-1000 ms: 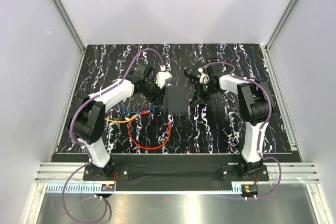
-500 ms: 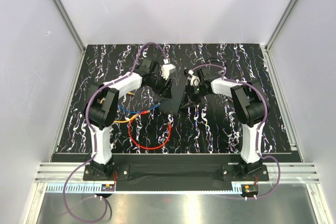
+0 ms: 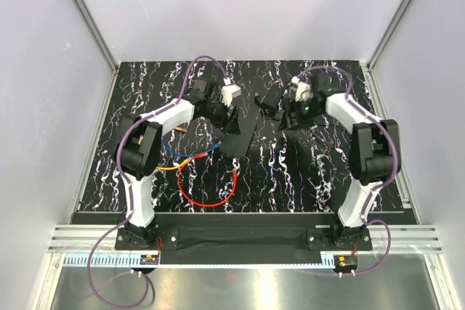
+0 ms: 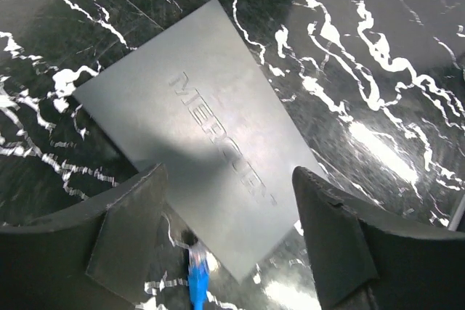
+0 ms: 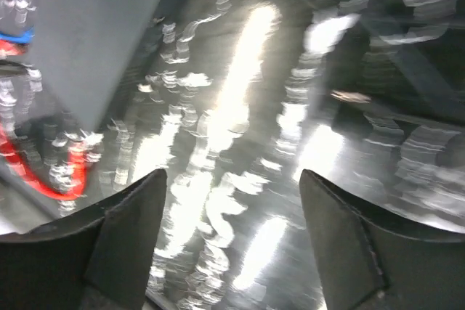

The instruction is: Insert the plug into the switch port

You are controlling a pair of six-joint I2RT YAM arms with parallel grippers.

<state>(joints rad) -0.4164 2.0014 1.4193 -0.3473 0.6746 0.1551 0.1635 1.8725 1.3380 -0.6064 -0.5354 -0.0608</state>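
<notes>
The flat, matte black rectangular box (image 3: 240, 137) lies askew mid-way across the bench (image 3: 327, 179), a blue-cabled plug (image 4: 196, 277) at its left side. The left pincer (image 4: 227, 172) hangs spread above the box. The right pincer (image 5: 231, 179) is spread and empty, just right of the box.

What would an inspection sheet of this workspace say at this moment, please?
Surface: glossy black, white-veined tabletop.
Job's things: flat matte black rectangular box lying skewed; blue plug at its edge, seating cannot be told; port not seen.
Clutter: small black lump with thin cord, apart from the box.
Pincers: left pincer open over the box; right pincer open, empty, blurred view.
Cables: blue cable, orange cable and looped red cable on the box's left and near side.
Surroundings: white walls, aluminium frame.
</notes>
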